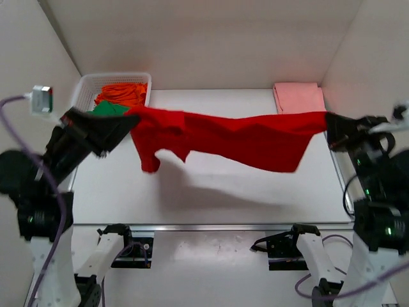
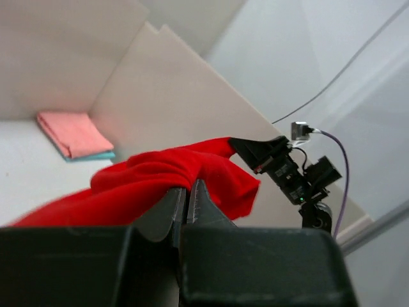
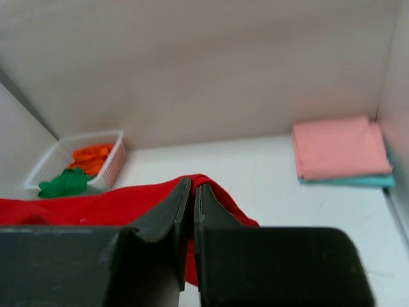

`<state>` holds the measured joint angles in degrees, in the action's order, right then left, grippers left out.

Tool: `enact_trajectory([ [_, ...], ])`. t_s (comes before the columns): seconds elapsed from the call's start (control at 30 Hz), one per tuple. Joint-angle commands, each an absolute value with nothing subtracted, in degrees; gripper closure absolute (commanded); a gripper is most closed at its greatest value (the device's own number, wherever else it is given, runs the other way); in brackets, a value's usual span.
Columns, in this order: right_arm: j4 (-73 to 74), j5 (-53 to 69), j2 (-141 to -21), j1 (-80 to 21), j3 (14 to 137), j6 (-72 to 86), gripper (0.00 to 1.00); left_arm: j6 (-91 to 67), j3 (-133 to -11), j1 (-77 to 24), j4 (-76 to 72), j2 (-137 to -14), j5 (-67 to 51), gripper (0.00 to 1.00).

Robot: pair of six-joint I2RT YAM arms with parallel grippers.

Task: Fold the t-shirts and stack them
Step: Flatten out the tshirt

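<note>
Red t-shirt [image 1: 255, 141] aloft over table [image 1: 255, 195]

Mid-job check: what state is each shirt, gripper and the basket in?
red t-shirt: unfolded, held stretched in the air by its two ends
left gripper: shut on the red t-shirt
right gripper: shut on the red t-shirt
light blue t-shirt: folded, bottom of the stack, only its edge shows
salmon pink t-shirt: folded, on top of it
basket: upright, far left corner
orange t-shirt: crumpled in the basket
green t-shirt: crumpled in the basket
</note>
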<state>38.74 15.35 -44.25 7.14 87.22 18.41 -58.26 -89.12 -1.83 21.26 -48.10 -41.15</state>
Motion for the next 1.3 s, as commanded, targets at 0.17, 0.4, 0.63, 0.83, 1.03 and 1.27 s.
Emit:
enact_trajectory([
  [0.17,39.47,18.01,-38.93,6.94,85.36,18.98,1.00,-54.49,-81.94,-16.24,27.17,-40.96,-19.88,1.00],
  [0.4,21.73,20.40,-44.46,3.88,62.44,22.76,1.00,-58.44,-58.49,-4.67,6.29,-47.28,-30.76,1.00],
  [0.63,5.38,15.02,-70.43,-3.51,58.70,21.54,1.00,-43.35,-69.65,-8.35,3.25,-78.80,-22.25,0.93],
  [0.83,0.79,-4.99,-87.61,-8.18,74.16,13.11,0.31,-41.22,-96.01,-7.12,6.22,-103.69,-19.16,0.52],
  [1.03,9.49,-7.91,-83.35,-6.24,71.14,14.84,0.23,-39.72,-81.46,-7.21,8.97,-88.21,-15.74,0.41],
  [1.27,19.23,-8.26,-65.33,-11.50,48.98,21.08,0.53,-32.88,-54.43,-9.65,31.59,-61.38,-1.26,0.48],
])
